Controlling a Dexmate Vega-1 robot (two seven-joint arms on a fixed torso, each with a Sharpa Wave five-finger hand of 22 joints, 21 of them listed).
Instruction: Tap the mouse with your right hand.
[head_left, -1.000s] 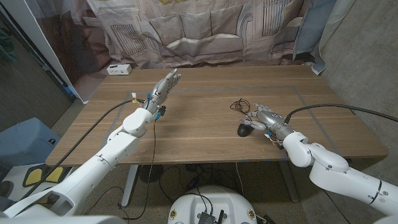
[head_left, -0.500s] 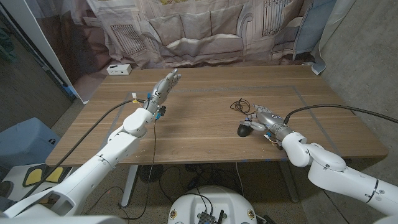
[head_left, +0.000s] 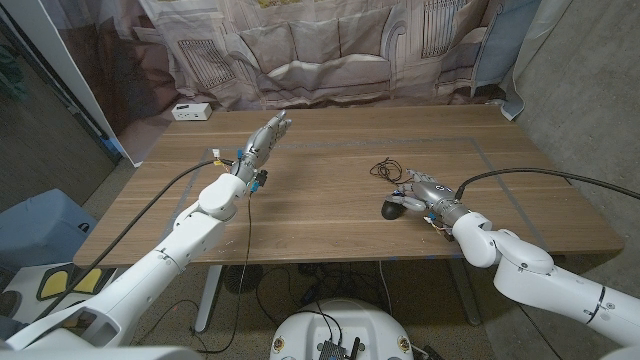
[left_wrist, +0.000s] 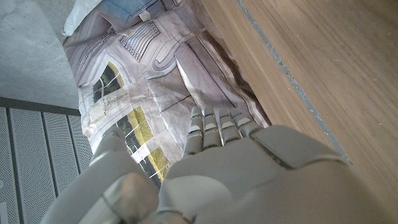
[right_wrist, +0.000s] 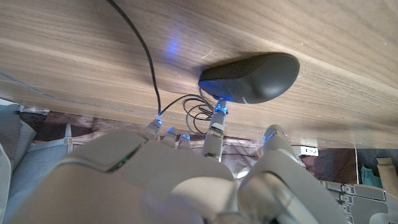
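The right hand (head_left: 425, 192) is being held just beside the dark, rounded computer mouse (head_left: 394, 208), having edged a little nearer to it over the last second while the mouse has stayed where it lay. In the right wrist view one fingertip (right_wrist: 219, 111) is being brought against the mouse's edge, or very nearly so; actual contact cannot be told. Nothing is being gripped, and the fingers are being kept extended and slightly apart. The tap is judged to be at or near its touching stage. The mouse is lying on the wooden worktop (head_left: 330, 170), right of centre, with its thin black cable (head_left: 385, 168) coiled just behind it, near the fingers but not across the mouse. The left hand (head_left: 268, 135) is being held well apart, empty, fingers straight. A small white box (head_left: 190, 111) is lying at the far left corner.
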